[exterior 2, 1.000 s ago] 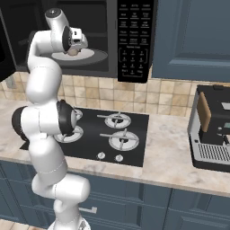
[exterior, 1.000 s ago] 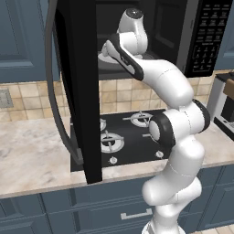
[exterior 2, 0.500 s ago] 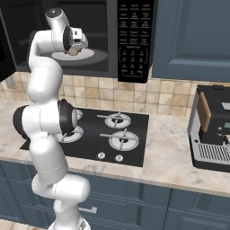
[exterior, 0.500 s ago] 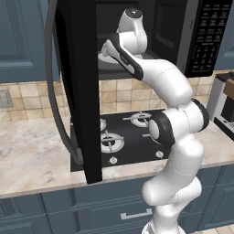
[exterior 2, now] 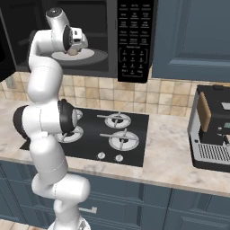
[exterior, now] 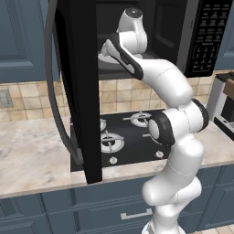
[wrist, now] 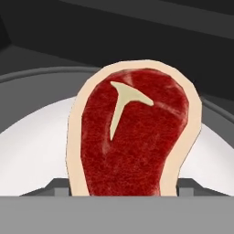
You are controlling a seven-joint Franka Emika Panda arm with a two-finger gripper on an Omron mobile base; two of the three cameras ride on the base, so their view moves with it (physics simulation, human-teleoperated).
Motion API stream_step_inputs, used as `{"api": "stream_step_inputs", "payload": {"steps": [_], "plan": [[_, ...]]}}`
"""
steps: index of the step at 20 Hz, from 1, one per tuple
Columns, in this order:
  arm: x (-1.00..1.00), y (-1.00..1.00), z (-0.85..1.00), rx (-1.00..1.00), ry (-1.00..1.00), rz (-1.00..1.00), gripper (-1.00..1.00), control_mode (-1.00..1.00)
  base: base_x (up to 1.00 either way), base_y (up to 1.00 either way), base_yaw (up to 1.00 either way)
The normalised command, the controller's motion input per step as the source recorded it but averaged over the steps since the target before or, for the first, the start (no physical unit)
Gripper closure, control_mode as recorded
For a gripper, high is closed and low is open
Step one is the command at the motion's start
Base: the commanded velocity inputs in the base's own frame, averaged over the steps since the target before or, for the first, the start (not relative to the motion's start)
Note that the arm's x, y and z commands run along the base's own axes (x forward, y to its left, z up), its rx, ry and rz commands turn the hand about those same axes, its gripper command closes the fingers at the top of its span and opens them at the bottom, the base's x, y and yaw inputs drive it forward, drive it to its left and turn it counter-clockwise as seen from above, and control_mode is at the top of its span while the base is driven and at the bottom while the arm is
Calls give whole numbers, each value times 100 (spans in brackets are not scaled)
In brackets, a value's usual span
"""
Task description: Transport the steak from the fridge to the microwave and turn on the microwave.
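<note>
The steak [wrist: 130,137], a soft, limp, likely slippery slab best pinched across its pale fat rim, is seen over the white turntable plate [wrist: 32,151] inside the microwave [exterior 2: 134,40], apparently gripped by the end effector [wrist: 123,192]

The robot's arm [exterior: 176,137] is showing glossy white, rounded shell segments joined by dark grey to black ring joints. A round dark cap is sitting on top of its uppermost joint [exterior 2: 55,11]. A black band is running along the forearm's edge. Two small grey fingertips [wrist: 57,187] are edging the tool.
</note>
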Motion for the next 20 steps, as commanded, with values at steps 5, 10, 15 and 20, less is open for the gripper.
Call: {"api": "stream_step_inputs", "payload": {"steps": [5,10,15,20], "plan": [[-16,0,1,0,0,0,-100,-100,0,0,0],[-15,0,7,0,-3,0,-100,-100,0,0,0],[-14,-4,8,0,-4,0,-100,-100,0,0,0],[-34,-4,15,0,-9,0,-100,-100,0,0,0]]}}
